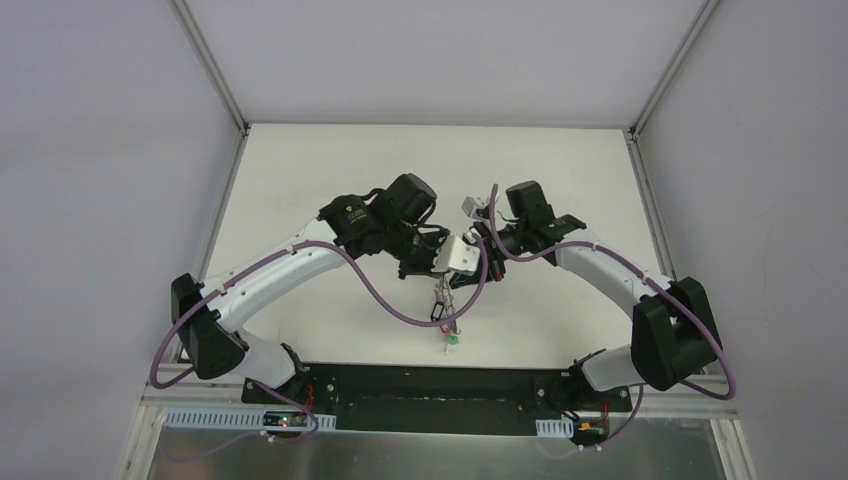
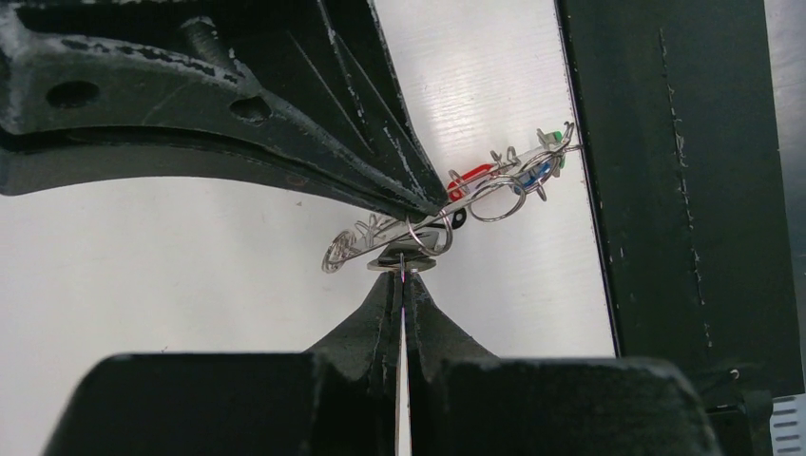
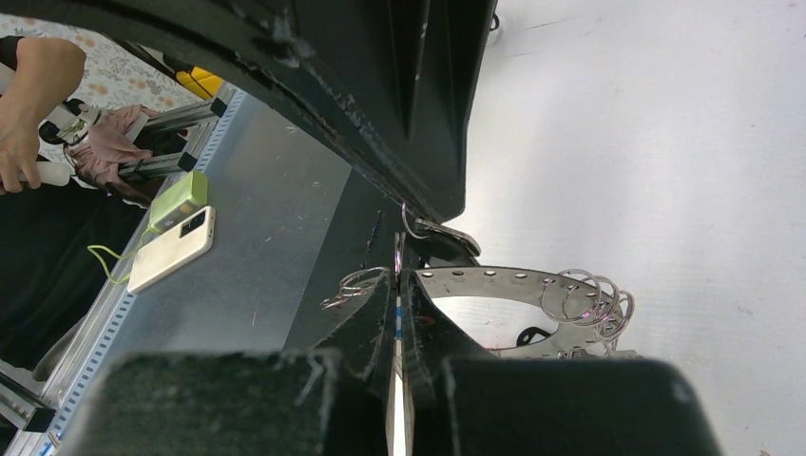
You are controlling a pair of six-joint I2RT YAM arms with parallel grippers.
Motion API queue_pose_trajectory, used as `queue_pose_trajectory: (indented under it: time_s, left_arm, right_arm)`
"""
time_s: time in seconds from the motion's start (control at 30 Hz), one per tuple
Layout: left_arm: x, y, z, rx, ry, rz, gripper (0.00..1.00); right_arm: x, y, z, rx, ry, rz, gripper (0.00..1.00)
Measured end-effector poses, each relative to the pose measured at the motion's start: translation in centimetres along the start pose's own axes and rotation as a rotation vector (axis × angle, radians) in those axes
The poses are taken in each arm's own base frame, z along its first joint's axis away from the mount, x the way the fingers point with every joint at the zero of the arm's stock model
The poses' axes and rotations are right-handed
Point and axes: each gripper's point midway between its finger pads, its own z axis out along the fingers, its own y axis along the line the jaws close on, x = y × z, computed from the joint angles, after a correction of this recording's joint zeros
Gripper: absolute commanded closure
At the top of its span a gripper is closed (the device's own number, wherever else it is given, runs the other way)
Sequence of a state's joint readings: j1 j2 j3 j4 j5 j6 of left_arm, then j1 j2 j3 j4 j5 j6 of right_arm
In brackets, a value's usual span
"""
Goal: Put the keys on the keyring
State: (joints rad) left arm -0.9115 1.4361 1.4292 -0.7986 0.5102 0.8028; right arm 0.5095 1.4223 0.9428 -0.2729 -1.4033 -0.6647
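top view, arms: both arms are bending inward, elbows out, wrists meeting over the middle of the white worktop [image 1: 330, 170]
top view, left gripper [image 1: 436, 278]: reaching in from the left, jaws pointing at the right gripper [image 1: 452, 276], tips nearly touching it
top view, the keys [image 1: 443, 308]: hanging as one bunch below the meeting point, trailing toward the black base plate [image 1: 430, 385], green tag [image 1: 452, 338] lowest
top view, room: pale grey panels [image 1: 100, 150] are closing in the worktop on three sides
left wrist, jaws: left gripper [image 2: 411, 237] is pinching a flat silver piece of the bunch, jaws clamped on it
left wrist, the keys [image 2: 504, 176]: red, blue and green tags and small rings are sticking out to the right of the tips, above the worktop [image 2: 143, 266]
right wrist, jaws: right gripper [image 3: 404, 261] is squeezing a thin wire loop, the keyring [image 3: 398, 249], jaws together on it
right wrist, nearby: a perforated metal strip [image 3: 485, 280] and a cluster of small rings [image 3: 585, 299] are sitting just right of the tips
right wrist, room: a metal bench [image 3: 266, 209] is carrying a phone [image 3: 171, 250] and a green box [image 3: 182, 198]; a person's hand [image 3: 17, 133] is showing at the far left
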Motion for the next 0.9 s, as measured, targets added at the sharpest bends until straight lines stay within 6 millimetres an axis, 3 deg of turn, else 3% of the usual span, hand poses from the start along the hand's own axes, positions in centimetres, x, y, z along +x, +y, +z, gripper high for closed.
queue_pose_trajectory:
  time_s: [0.9]
  left_arm:
    - [0.6, -1.1, 0.7, 0.037, 0.037, 0.059, 1.00]
  right_arm:
    - [-0.1, 0.0, 0.0, 0.001, -0.001, 0.003, 1.00]
